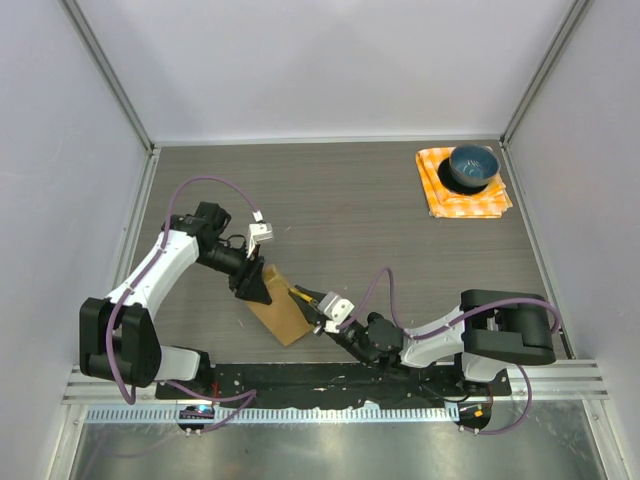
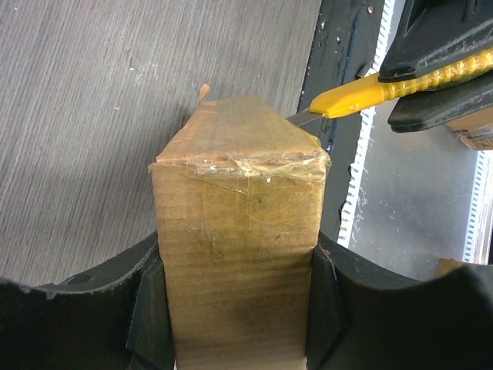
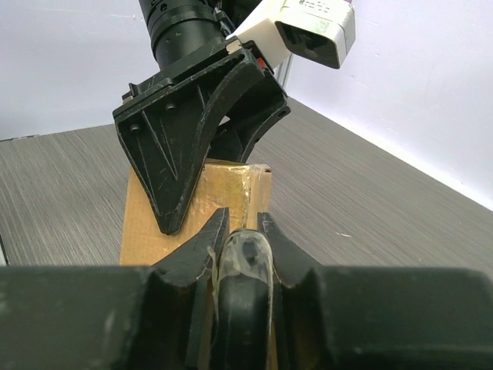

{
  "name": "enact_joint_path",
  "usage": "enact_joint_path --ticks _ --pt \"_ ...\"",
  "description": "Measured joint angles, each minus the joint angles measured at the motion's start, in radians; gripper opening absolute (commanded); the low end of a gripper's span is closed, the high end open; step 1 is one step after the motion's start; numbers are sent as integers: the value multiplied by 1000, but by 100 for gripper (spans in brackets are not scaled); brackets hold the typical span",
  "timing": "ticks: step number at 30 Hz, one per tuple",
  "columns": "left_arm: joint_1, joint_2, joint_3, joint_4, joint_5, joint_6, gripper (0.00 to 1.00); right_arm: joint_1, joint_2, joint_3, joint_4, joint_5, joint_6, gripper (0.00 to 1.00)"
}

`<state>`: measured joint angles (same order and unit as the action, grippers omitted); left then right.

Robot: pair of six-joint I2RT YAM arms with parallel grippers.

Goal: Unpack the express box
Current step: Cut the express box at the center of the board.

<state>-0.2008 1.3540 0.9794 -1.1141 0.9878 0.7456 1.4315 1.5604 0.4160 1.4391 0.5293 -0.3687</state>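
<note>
- Black fingers point(image 2: 92, 324) of the left gripper point(image 2: 237, 258) fill the bottom of its wrist view. They are about half open and press on both sides of the express box point(image 2: 239, 193), clamping it.
- Between those fingers the box points away from the wrist, with wrinkled clear tape point(image 2: 254, 163) across its far end.
- Just past the far right corner of that end, the grey blade of a yellow utility knife point(image 2: 362, 89) meets the cardboard edge.
- The right gripper point(image 3: 243, 231) is closed tight around the knife's handle, one finger on each side, and faces the left gripper across the box.
- From above, the box point(image 1: 285, 315) lies between the two grippers, with the left gripper point(image 1: 255, 285) at one end and the right gripper point(image 1: 318, 308) at its side. All of this is close to the near edge of the table point(image 1: 350, 200).
- Well apart from both sets of fingers, at the far right corner, a blue bowl point(image 1: 472, 165) sits on an orange checked cloth point(image 1: 450, 200).
</note>
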Motion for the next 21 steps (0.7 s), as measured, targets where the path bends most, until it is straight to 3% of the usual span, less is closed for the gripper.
enact_joint_path --ticks 21 --pt "0 -18 12 -61 -50 0 24 72 115 43 97 144 23 1"
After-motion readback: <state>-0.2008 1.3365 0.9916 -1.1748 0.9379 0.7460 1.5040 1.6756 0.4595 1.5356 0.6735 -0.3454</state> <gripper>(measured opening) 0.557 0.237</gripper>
